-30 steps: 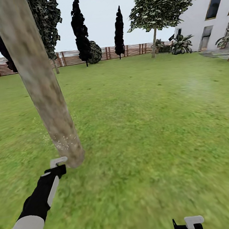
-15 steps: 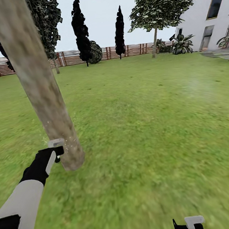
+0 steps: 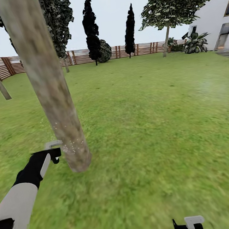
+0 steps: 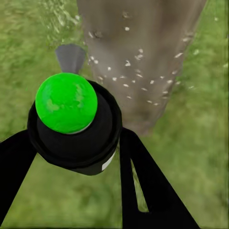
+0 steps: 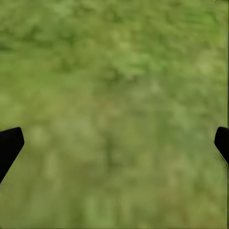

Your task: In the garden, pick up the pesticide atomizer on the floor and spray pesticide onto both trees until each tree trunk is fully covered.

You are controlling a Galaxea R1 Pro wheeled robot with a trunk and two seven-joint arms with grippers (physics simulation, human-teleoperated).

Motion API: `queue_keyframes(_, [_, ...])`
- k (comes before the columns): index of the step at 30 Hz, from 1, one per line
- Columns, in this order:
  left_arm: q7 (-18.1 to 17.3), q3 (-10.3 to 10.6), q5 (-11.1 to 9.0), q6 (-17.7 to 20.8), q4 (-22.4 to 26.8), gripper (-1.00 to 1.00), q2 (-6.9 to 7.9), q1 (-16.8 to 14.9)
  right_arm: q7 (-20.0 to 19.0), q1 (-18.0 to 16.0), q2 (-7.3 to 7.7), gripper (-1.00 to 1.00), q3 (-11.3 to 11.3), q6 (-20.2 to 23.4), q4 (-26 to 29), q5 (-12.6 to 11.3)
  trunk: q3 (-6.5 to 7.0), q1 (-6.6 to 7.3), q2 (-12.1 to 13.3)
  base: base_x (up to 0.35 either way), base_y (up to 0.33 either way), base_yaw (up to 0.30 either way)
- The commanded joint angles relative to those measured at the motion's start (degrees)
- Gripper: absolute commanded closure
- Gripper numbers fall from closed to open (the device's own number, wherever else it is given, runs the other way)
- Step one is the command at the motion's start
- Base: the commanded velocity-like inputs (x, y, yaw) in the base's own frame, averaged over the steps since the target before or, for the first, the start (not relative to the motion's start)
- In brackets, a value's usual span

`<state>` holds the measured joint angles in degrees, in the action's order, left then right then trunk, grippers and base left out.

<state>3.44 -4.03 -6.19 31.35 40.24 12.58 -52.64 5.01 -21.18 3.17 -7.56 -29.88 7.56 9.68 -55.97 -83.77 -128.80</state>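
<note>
Left tool (image 3: pixel 54 151) at the lower left of the head view is clamped on the pesticide atomizer (image 4: pixel 74 121), its two black fingers (image 4: pixel 143 191) running along either side of the dark body with the bright green cap facing the wrist camera. Right tool (image 3: pixel 187 225) sits at the bottom edge, right of centre; in its wrist view the finger tips stand far apart at the two sides of the frame with nothing but grass between them, so it is wide and empty.

From the largest thing down: the garden lawn (image 3: pixel 147 125) takes up most of the head view, closed off by the slatted fence (image 3: pixel 86 56) across the upper part. The near tree trunk (image 3: pixel 51 89) leans from the upper left down to left of centre, just beside the atomizer's nozzle. Another of the trees (image 3: pixel 164 37) stands in the upper right, well apart, near the white house (image 3: pixel 212 25). Smallest is the pesticide (image 4: pixel 129 71): white specks scattered over the lower trunk.

As a judgement, the pick-up is done and spraying of the first trunk is in hand; specks show only low down, so the upper trunk looks uncovered, and a second tree has yet to be sprayed.
</note>
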Motion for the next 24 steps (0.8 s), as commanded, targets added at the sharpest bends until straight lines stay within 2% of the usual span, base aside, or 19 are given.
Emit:
queue_keyframes(1, [0.04,-0.01,0.29,-0.02,0.01,1.00,-0.31,-0.01,0.00,0.00,0.00,-1.00,0.00,0.00,0.00,0.04,0.00,0.00,0.00,0.000,-0.242,0.035])
queue_keyframes(14, [0.67,-0.28,0.30,-0.59,0.04,1.00,-0.54,-0.14,0.00,0.00,0.00,-1.00,0.00,0.00,0.00,0.04,0.00,0.00,0.00,0.000,-0.268,0.012])
queue_keyframes(24, [0.78,-0.27,0.09,-0.21,2.72,1.00,-0.71,-0.18,0.00,0.00,0.00,-1.00,0.00,0.00,0.00,0.04,0.00,0.00,0.00,0.019,-0.270,0.254])
